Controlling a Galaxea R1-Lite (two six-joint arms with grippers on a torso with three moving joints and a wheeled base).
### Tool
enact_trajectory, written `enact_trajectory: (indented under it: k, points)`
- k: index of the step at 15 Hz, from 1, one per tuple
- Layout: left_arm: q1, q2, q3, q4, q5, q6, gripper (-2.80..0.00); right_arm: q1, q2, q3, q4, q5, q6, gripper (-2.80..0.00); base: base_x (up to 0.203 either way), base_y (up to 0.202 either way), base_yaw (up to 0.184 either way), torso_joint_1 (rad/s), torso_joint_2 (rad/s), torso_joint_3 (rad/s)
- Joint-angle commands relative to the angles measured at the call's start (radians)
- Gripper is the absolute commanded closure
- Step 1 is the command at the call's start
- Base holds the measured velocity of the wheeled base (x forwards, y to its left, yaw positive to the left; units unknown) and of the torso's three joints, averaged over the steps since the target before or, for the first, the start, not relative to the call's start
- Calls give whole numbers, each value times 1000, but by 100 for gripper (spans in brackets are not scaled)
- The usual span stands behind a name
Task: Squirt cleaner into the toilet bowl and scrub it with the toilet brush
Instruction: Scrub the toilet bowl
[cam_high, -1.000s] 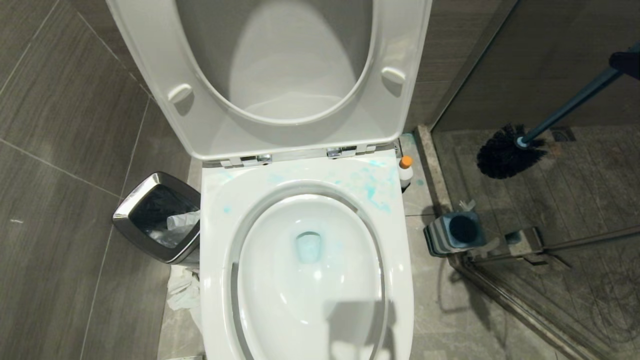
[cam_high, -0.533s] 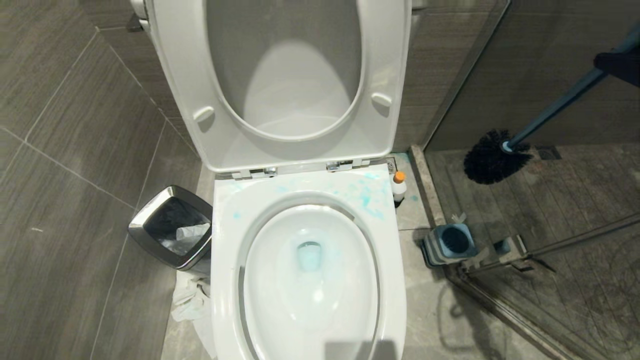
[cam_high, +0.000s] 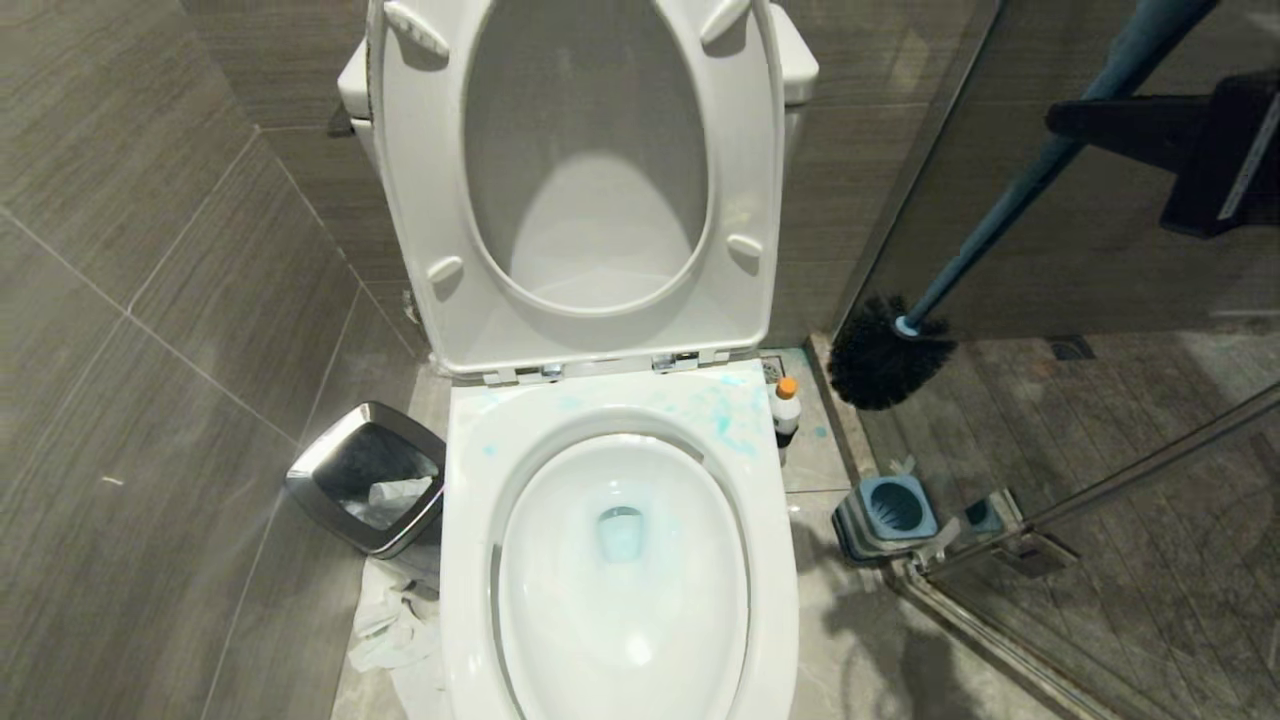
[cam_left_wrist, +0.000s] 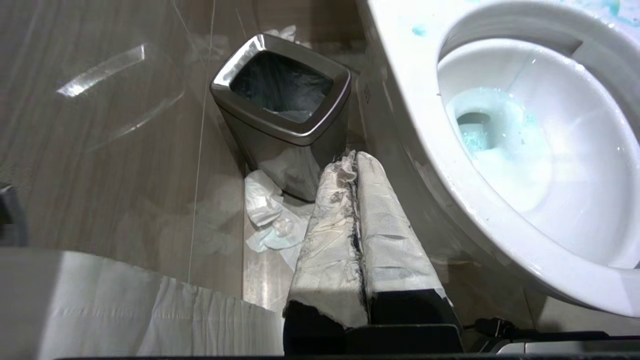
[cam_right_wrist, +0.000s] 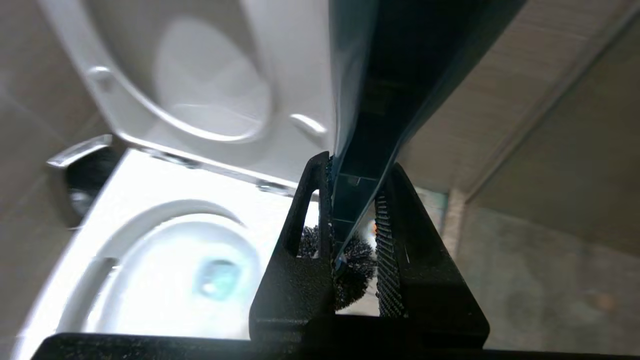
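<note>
While its taped fingers (cam_left_wrist: 380, 225) are pressed shut on nothing, the left gripper (cam_left_wrist: 356, 165) is held low beside the bowl (cam_high: 620, 560), pointed at the floor between the bowl and the bin (cam_left_wrist: 282, 100), where crumpled paper (cam_left_wrist: 267, 220) is seen lying at the bin's foot. At the near end of the head view the bowl is shown uncovered, with a pool of teal-blue water (cam_high: 620, 532) at its drain. Teal splashes (cam_high: 715, 415) are scattered over the rim's back right corner, just in front of the hinges. Just beside that corner, on the floor, the cleaner (cam_high: 787, 410) is stood upright with its orange cap on. To the right of it, near the shower track, the square holder (cam_high: 888, 510) is left without its brush. The brush (cam_high: 985, 225) is held in the air over the shower floor, well right of the bowl, handle slanting up to the right, bristle head hanging lowest and touching nothing. Its handle is clamped between the jaws of the right gripper (cam_right_wrist: 355, 200), partway along, with a good length sticking out above them. Farthest back, the seat and lid (cam_high: 580, 180) are raised against the wall.
</note>
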Motion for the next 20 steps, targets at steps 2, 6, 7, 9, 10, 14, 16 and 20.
enact_trajectory:
  k: [2,6,7,9,10,14,16,20]
  points:
    - [0,1,0,-1,0,0,0,131,172,-74,-1,-81,22,0,0,0,0,3,4,202]
    - [0,1,0,-1,0,-1,0,176,392,-209,1,-105,53,0,0,0,0,3,1,132]
    - [0,1,0,-1,-2,-1,0,179,455,-253,3,-105,57,0,0,0,0,2,5,34]
    - [0,1,0,1,-3,3,0,194,568,-309,6,-106,65,0,0,0,0,0,0,0]
    - [0,1,0,1,-3,3,0,201,615,-324,7,-105,74,0,0,0,0,0,0,0]
    - [0,1,0,1,-3,5,0,207,786,-416,9,-90,94,0,0,0,0,0,0,0]
    - [0,1,0,-1,-3,7,0,209,841,-428,9,-62,97,0,0,0,0,0,0,0]
    - [0,1,0,-1,-3,8,0,208,930,-438,3,-50,127,0,0,0,0,0,0,0]
